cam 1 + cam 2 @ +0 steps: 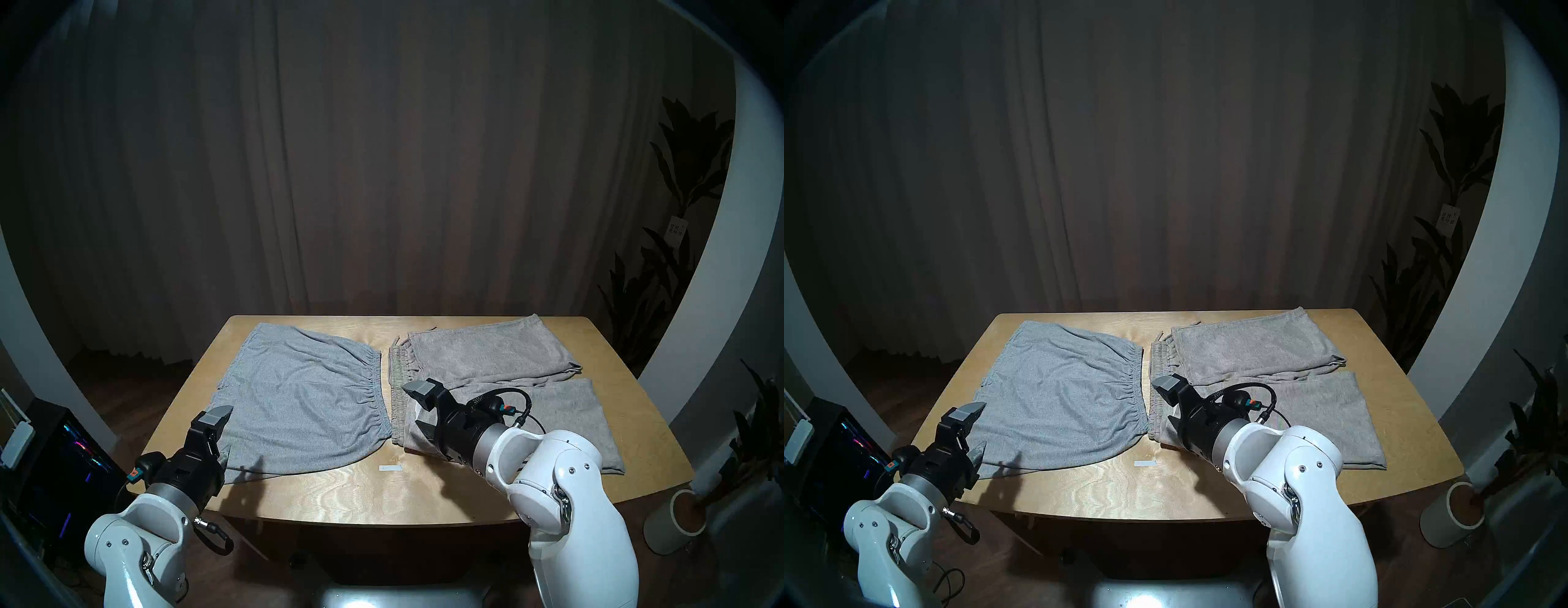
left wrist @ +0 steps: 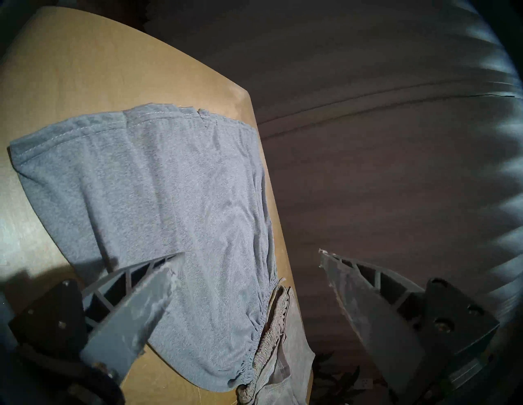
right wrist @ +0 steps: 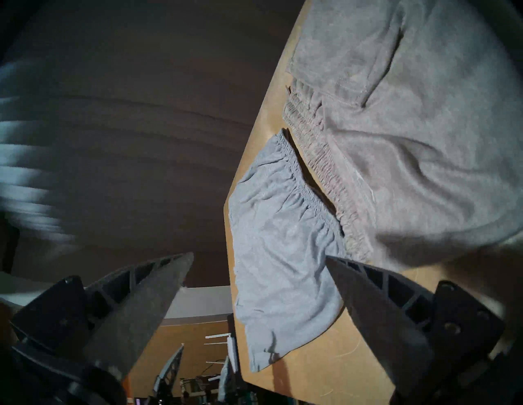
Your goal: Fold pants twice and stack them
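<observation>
Two pants lie flat on the table (image 1: 322,488), waistbands adjacent. Grey pants (image 1: 297,399) lie at 1 o'clock of the left gripper (image 1: 220,433); beige pants (image 1: 530,382) lie beneath the right gripper (image 1: 418,409). Both grippers are spread wide, empty.

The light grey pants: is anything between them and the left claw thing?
Nothing visible. The left gripper, jaws open and empty, hangs over the near left corner of the light grey pants, with only air between them.
</observation>
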You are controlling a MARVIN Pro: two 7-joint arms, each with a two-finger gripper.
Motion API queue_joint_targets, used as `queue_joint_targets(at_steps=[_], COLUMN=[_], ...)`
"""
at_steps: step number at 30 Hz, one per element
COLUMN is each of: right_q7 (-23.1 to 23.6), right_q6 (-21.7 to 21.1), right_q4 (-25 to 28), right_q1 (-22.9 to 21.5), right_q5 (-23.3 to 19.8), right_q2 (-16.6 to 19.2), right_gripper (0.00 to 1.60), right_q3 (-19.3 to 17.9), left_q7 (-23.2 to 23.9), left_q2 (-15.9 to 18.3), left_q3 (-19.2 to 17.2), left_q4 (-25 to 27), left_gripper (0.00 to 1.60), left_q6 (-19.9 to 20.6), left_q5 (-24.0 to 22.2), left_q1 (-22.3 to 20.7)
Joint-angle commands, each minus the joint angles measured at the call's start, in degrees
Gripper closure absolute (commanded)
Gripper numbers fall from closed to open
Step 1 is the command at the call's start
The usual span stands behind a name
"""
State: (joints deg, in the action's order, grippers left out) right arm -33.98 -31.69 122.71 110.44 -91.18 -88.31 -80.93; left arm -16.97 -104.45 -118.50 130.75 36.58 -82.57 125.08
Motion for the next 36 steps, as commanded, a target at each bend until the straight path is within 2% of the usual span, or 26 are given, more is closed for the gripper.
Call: queue_joint_targets(at_steps=[1,4,5,6,10,13,15,21,28,31,33,36], right_q7=[0.84,3.25,3.73,3.73,8.89,10.28,12.54,13.83,13.51,12.91,9.29,6.76], right_q6=[5.95,8.86,10.86,10.86,16.06,17.79,21.02,25.96,33.31,33.62,33.61,33.28], right_q4=[0.93,0.63,0.26,0.26,-0.84,-1.51,-2.76,-4.19,-6.17,-6.52,-6.22,-6.21], right_q1=[0.70,1.44,1.79,1.79,2.54,2.88,2.93,1.92,-0.57,-1.27,-2.37,-3.00], right_q5=[1.21,5.04,5.46,5.46,10.60,11.00,11.28,12.13,9.51,8.59,5.41,3.22], right_q2=[1.56,2.82,3.55,3.55,6.47,7.59,9.25,11.07,13.81,13.68,13.51,12.93], right_gripper=[0.00,0.00,0.00,0.00,0.00,0.00,0.00,0.00,0.00,0.00,0.00,0.00], right_q3=[3.06,4.90,5.87,5.87,9.53,10.73,12.44,14.89,18.86,19.23,19.84,19.77], left_q7=[-1.88,-2.27,-2.69,-2.69,-3.33,-3.50,-4.60,-7.65,-8.56,-8.75,-8.87,-8.92], left_q2=[-0.16,-0.36,-0.50,-0.50,-0.76,-0.82,-0.82,-0.81,-0.69,-0.16,-0.08,-0.05], left_q3=[0.40,0.30,0.32,0.32,0.48,0.65,1.17,2.10,2.72,2.96,3.06,3.12], left_q4=[1.40,0.93,0.78,0.78,0.61,0.66,0.73,0.75,0.22,0.04,-0.50,-0.59], left_gripper=[0.00,0.00,0.00,0.00,0.00,0.00,0.00,0.00,0.00,0.00,0.00,0.00], left_q6=[-0.13,-0.63,-1.16,-1.16,-2.08,-2.49,-2.80,-3.32,-3.01,-2.87,-3.15,-3.28], left_q5=[-1.37,-1.87,-1.96,-1.96,-2.47,-2.58,-1.99,-1.32,0.44,1.29,1.67,1.90], left_q1=[-0.71,-0.58,-0.43,-0.43,-0.11,0.02,0.16,0.43,0.96,1.05,0.88,0.85])
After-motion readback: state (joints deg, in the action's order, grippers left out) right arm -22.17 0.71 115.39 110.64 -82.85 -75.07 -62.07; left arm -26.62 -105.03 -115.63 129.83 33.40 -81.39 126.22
